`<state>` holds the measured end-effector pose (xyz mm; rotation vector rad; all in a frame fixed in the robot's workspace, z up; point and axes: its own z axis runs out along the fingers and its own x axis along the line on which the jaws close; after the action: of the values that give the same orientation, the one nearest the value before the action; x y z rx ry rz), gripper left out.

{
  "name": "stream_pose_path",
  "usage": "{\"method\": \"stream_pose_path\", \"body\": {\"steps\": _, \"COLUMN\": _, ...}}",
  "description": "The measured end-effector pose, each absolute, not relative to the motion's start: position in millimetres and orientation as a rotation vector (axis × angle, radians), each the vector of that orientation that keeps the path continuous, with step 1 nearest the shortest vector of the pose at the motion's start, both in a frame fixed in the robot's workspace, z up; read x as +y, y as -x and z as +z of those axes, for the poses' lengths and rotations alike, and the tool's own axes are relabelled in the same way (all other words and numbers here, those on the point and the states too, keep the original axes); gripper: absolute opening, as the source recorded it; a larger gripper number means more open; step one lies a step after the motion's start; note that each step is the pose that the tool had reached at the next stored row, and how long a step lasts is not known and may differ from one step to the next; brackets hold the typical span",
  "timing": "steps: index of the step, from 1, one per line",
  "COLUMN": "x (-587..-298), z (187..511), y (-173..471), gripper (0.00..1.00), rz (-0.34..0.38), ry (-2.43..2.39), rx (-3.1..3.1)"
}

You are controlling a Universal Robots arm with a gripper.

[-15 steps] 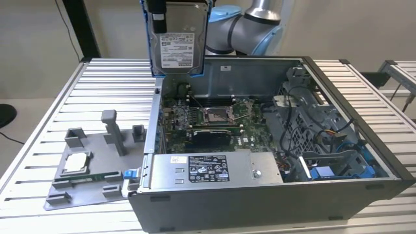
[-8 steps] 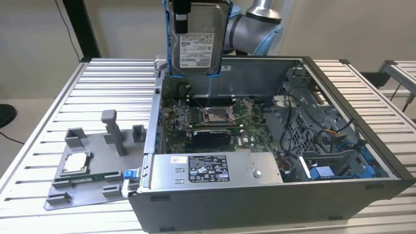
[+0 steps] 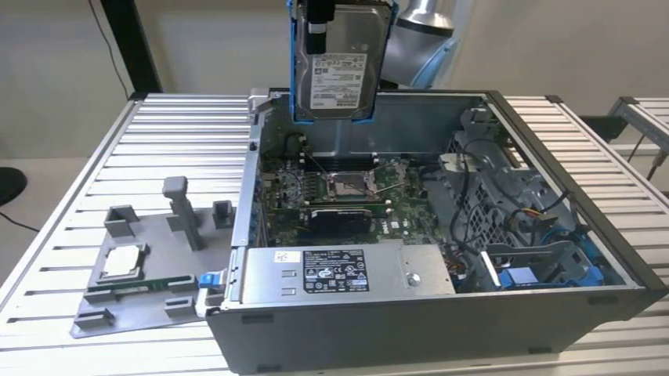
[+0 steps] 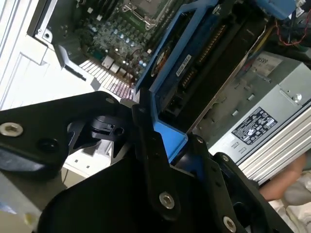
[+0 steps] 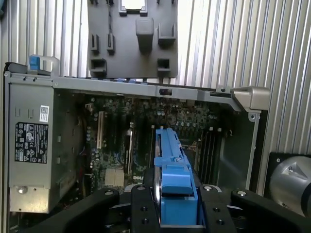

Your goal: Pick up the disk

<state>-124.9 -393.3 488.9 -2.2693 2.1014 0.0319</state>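
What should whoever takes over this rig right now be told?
Gripper: shut on the disk, fingers clamped on its blue bracket.
Disk: hangs upright in the air over the open computer case, above the motherboard, touching nothing else.
Done: the disk is grasped and lifted.
Left: nothing of the pick-up looks undone; the disk is not set down anywhere.

In the exterior view the arm (image 3: 424,31) comes in at the top edge, wrist high, its tool (image 3: 318,17) pointing straight down. The tool's black fingers (image 5: 143,208) are clamped from both sides on the disk (image 3: 337,66), which hangs upright from them. A rounded silver joint (image 5: 291,187) of the arm shows in the first wrist view.
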Motion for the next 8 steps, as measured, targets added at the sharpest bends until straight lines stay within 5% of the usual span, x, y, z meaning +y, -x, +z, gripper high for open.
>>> {"method": "stream_pose_path", "body": {"steps": 8, "x": -396, "z": 489, "y": 98, "gripper": 0.0, "rz": 0.028, "ry": 2.268, "rx": 2.1}}
